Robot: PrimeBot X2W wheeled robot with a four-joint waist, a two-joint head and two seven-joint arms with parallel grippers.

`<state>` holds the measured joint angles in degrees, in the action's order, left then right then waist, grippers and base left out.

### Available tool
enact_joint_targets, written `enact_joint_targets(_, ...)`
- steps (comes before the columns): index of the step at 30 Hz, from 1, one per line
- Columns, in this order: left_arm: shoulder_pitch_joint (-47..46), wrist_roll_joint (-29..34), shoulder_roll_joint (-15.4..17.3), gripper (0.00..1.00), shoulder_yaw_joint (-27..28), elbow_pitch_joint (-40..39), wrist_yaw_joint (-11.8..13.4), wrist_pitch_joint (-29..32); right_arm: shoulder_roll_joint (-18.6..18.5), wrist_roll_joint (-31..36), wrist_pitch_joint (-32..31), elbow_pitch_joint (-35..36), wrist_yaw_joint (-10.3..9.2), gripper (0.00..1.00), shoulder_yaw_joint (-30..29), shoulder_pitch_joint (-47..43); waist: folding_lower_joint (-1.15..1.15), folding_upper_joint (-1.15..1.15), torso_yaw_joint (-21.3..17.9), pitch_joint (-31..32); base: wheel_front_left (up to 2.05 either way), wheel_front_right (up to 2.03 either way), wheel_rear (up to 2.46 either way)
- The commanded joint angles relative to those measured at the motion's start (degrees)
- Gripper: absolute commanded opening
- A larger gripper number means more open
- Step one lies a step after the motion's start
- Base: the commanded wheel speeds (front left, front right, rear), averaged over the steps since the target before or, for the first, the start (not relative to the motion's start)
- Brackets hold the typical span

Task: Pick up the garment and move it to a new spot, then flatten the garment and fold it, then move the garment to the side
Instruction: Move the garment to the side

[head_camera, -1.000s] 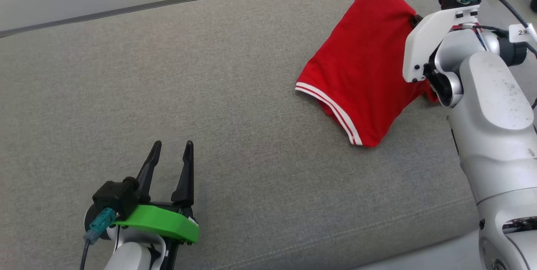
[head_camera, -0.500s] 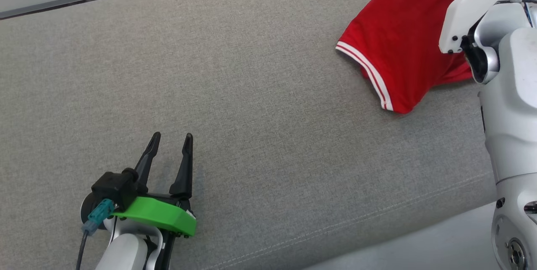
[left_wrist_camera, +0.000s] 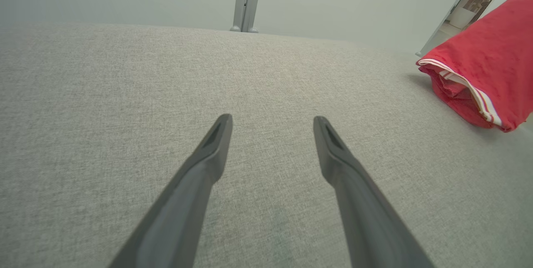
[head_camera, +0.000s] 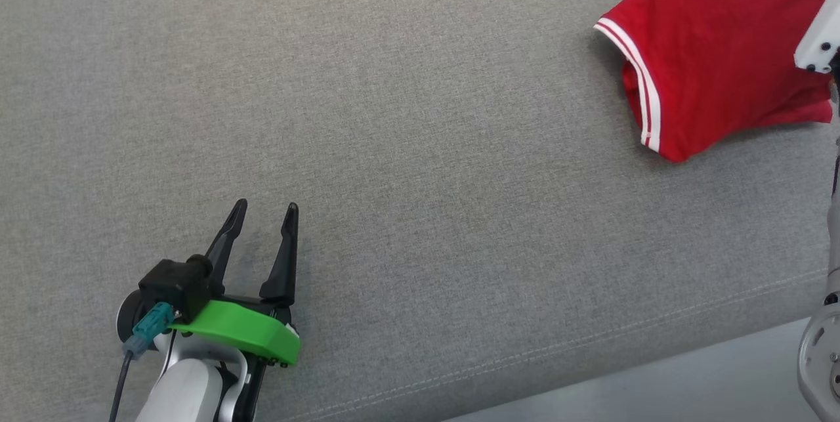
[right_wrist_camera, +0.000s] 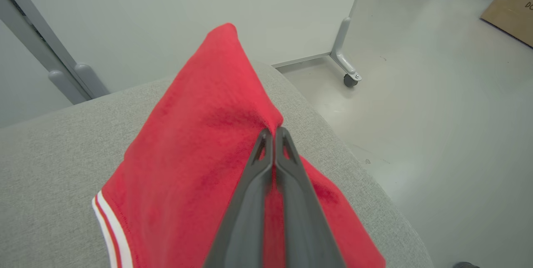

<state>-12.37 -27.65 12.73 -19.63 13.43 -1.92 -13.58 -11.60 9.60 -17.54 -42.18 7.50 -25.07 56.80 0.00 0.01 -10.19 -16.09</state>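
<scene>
Your head camera has moved over the last second, so read the shift with care: the whole picture has slid. The garment (head_camera: 715, 61) and the pale shell of the right arm (head_camera: 819, 41) now sit against the upper right edge of the head view, where before they were nearer the middle right. Relative to each other they look unchanged, and the left gripper (head_camera: 266, 205) has kept its place at the lower left, so I would put most of this down to the cloth being carried rather than to the robot turning. The right gripper (right_wrist_camera: 272, 131) has its fingers pressed together on a pinch of red fabric, which rises to a tented peak beyond them. The garment's lower part, with the striped hem (head_camera: 640, 81), appears to rest on the grey cushion (head_camera: 420, 146) near its right end. The left gripper is spread wide and holds nothing, low over bare cushion and well apart from the cloth. You are, by my judgement, in the last step: the pick is made and the move to the side is under way, with flattening and folding already done. Watch the trailing hem for drag on the upholstery as the cloth travels, since that could pull it out of the pinch.
</scene>
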Motion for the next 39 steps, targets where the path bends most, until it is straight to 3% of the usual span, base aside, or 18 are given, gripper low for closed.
enact_joint_targets(1, -0.9, 0.4, 0.7, 1.00, 0.0, -0.4, 0.4, 0.3, -0.1, 1.4, 0.7, 0.0, -0.03, 0.00, -2.9, -0.7, 0.00, -0.01, 0.7, -0.7, 0.00, 0.00, 0.00)
enact_joint_targets(14, -1.2, 1.4, 2.9, 1.00, -1.1, -3.3, 0.6, 2.9, 2.0, 10.4, 4.5, -0.5, -0.03, 0.00, -19.8, 0.5, 0.00, -0.01, 3.4, -3.9, 0.00, 0.00, 0.00)
enact_joint_targets(22, -1.1, 1.9, 3.8, 1.00, -2.0, -5.3, 0.9, 4.2, 1.9, 18.2, 7.8, 0.5, -0.03, 0.00, -26.6, 2.7, 0.00, -0.01, 6.6, -6.2, 0.00, 0.00, 0.00)
enact_joint_targets(23, -1.1, 2.0, 3.9, 1.00, -2.1, -5.4, 0.9, 4.3, 1.8, 19.2, 8.0, 0.6, -0.03, 0.42, -27.0, 2.6, 0.00, -0.01, 7.0, -6.4, 0.00, 0.00, 0.00)
enact_joint_targets(24, -1.1, 2.0, 3.9, 1.00, -2.1, -5.6, 1.0, 4.3, 1.8, 20.0, 8.4, 0.8, -0.03, 0.91, -27.5, 2.7, 0.00, -0.01, 7.3, -6.6, 0.00, 0.00, 0.00)
enact_joint_targets(25, -1.1, 2.0, 3.9, 1.00, -2.2, -5.8, 1.0, 4.3, 1.8, 20.9, 9.0, 1.0, -0.03, 1.00, -27.9, 2.8, 0.00, -0.01, 7.6, -6.7, 0.00, 0.00, 0.00)
enact_joint_targets(30, -1.1, 2.0, 4.0, 1.00, -2.6, -6.6, 1.3, 4.3, 1.8, 24.5, 10.8, 0.9, -0.03, 1.00, -29.2, 1.9, 0.00, -0.01, 8.5, -7.3, 0.00, 0.00, 0.00)
enact_joint_targets(37, -1.1, 2.1, 4.1, 1.00, -2.5, -6.8, 1.9, 3.6, 3.3, 24.7, 15.5, -0.8, -0.03, 1.00, -29.2, 1.9, 0.00, -0.01, 8.5, -6.8, 0.00, 0.00, 0.00)
enact_joint_targets(39, -1.6, 3.0, 3.8, 1.00, -1.3, -6.9, 4.0, 2.3, 4.3, 22.1, 18.8, -2.3, -0.03, 1.00, -28.2, 3.0, 0.00, -0.01, 8.3, -6.2, 0.00, 0.00, 0.00)
